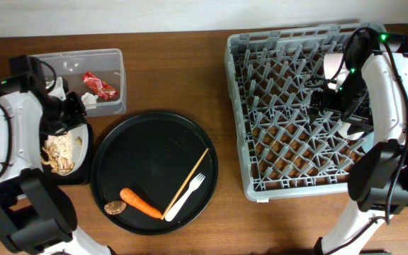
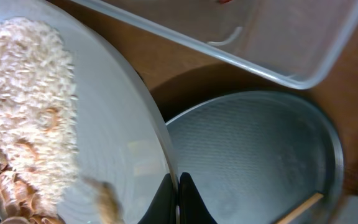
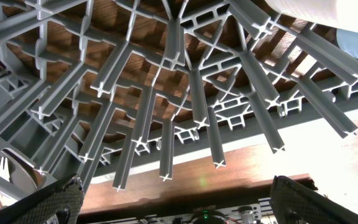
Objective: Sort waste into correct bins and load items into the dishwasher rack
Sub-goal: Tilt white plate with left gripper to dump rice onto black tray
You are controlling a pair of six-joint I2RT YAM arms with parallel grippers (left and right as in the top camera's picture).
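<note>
Left claw [image 2: 178,196] pinches the white plate [image 2: 117,124]; right claw [image 3: 179,200] gapes over the rack [image 3: 166,124]. One carrot [image 1: 142,202], one fork [image 1: 186,195], one stick [image 1: 188,180].

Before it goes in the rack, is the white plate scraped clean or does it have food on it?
Not clean. The white plate carries a heap of beige crumbs, plain in the left wrist view.

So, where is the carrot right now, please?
Overhead view, left of centre: the carrot lies on the round black tray, between the brown disc and the white fork.
</note>
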